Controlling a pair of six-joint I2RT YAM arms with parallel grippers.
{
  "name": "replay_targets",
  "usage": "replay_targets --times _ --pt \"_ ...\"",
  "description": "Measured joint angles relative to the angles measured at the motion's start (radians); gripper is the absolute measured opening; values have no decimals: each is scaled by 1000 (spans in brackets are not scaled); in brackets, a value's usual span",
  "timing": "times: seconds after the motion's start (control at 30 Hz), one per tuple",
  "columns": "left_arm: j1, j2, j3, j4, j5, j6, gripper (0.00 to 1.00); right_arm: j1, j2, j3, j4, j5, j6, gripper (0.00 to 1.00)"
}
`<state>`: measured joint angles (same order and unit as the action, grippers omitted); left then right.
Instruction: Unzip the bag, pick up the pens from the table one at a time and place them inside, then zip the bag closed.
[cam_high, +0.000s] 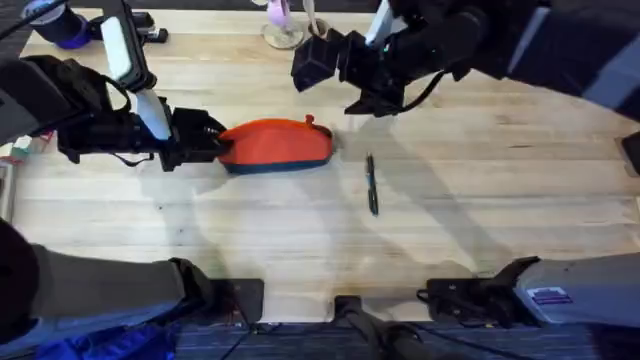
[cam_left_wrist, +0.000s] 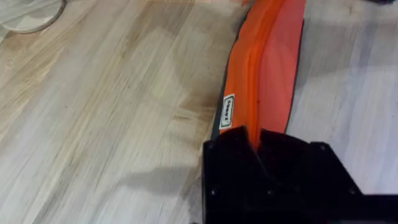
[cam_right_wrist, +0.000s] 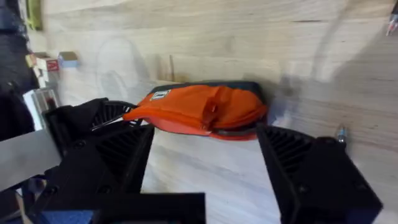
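The orange bag (cam_high: 280, 143) with its dark blue lower part lies on the table (cam_high: 480, 150) left of centre. My left gripper (cam_high: 215, 142) is shut on the bag's left end. In the left wrist view its black fingers (cam_left_wrist: 230, 155) pinch the orange fabric (cam_left_wrist: 267, 68) along the zip seam. My right gripper (cam_high: 312, 66) hovers open above and behind the bag's right end. The right wrist view shows its fingers (cam_right_wrist: 292, 155) wide apart, with the bag (cam_right_wrist: 199, 109) beyond them. One dark pen (cam_high: 371, 184) lies on the table just right of the bag.
A small round cup with pale sticks (cam_high: 285, 28) stands at the table's far edge. A black stapler (cam_high: 150, 30) and a purple object (cam_high: 60, 25) sit at the far left. Small items (cam_high: 20, 145) lie at the left edge. Bare wood stretches to the right and front.
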<state>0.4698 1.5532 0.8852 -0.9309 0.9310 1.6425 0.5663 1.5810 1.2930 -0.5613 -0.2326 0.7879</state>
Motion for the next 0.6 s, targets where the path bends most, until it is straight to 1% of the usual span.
replay_targets --times 0.23,0.6 --pt "0 0 0 0 0 0 44 0 16 0 12 0 -12 996" --pt "0 0 0 0 0 0 44 12 74 0 57 0 -117 996"
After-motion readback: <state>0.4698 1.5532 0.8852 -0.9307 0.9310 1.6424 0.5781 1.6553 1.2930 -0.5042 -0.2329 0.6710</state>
